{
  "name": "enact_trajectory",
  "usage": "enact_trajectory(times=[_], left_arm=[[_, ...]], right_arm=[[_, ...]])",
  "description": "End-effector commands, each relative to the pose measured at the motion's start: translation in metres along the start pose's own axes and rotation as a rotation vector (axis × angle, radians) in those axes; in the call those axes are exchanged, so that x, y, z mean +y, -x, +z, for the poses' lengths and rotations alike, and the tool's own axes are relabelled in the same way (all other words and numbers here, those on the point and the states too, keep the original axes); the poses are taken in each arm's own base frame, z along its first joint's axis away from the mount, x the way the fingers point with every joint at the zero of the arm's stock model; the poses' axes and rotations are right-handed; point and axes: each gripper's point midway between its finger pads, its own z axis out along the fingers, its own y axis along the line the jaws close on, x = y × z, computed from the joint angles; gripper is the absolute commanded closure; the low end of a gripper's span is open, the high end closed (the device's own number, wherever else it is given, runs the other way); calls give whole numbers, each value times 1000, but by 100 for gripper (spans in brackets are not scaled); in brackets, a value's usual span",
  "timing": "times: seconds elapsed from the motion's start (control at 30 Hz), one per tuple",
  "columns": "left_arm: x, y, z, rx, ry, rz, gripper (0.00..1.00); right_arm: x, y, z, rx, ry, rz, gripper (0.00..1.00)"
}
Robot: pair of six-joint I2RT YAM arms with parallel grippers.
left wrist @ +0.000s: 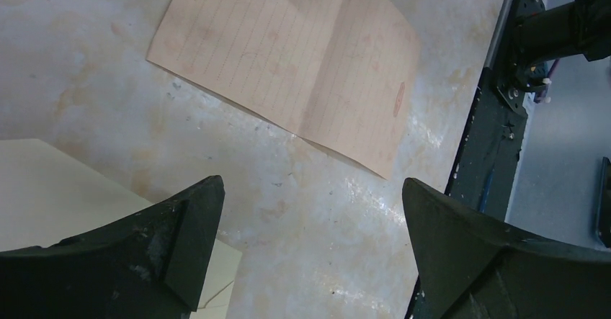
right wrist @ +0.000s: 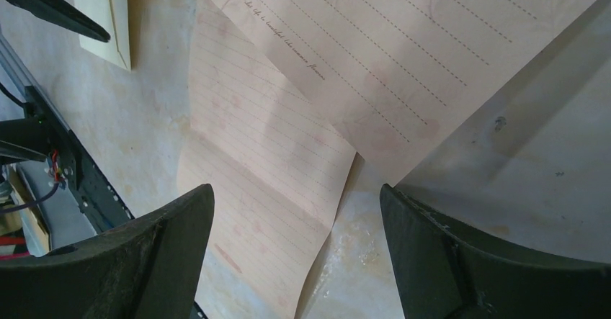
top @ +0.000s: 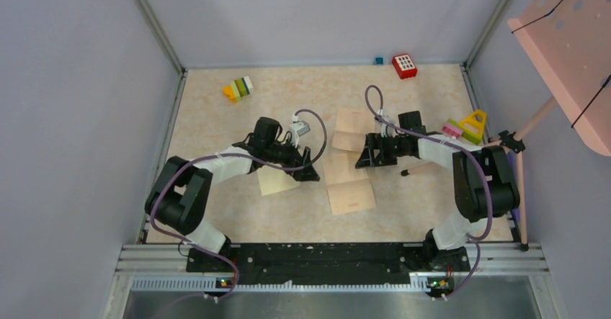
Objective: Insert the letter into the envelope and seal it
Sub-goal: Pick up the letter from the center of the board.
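Observation:
The cream envelope (top: pixel 276 181) lies flat left of centre, partly under my left gripper (top: pixel 314 173). It also shows as a pale corner, the envelope (left wrist: pixel 50 189), beside the left finger. That left gripper (left wrist: pixel 313 214) is open over bare table. A creased tan lined letter sheet (top: pixel 349 186) lies just right of it, seen as the sheet (left wrist: pixel 288 52). A second tan sheet (top: pixel 353 129) lies farther back. My right gripper (top: pixel 362 162) hovers between the two sheets. The right gripper (right wrist: pixel 297 222) is open above the creased sheet (right wrist: pixel 266 160), with the second sheet (right wrist: pixel 403 38) and envelope (right wrist: pixel 108 13) beyond.
Striped blocks (top: pixel 238 88) sit back left, a red block (top: pixel 404 65) and a small blue cube (top: pixel 378 60) at the back wall. Pink, yellow and green blocks (top: pixel 466 126) are by the right arm. A pink stand (top: pixel 569 52) leans at right. A metal rail (top: pixel 331 258) edges the front.

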Motion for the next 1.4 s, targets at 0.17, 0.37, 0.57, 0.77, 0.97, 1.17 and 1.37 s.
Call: enact_trajectory(times=[0.17,0.37,0.57,0.77,0.97,1.17,1.37], left_arm=[[-14,8,23,7,-114,-39,1],[-8,-3,33,39,-128,-89,1],[0,-8,45,66,-126,-130,1],[2,-9,56,77,-112,-137,1],[3,-15,58,86,-103,-139,1],[2,-18,59,91,-105,-139,1],[-1,-20,59,97,-107,-131,1]], right_arm=[[3,-5,12,29,37,-32,15],[4,-6,14,40,53,-16,15],[7,-7,16,49,73,-2,15],[13,-8,16,58,109,13,14],[27,-5,10,61,177,28,13],[48,-1,1,46,279,22,13],[56,-2,-3,45,326,23,14]])
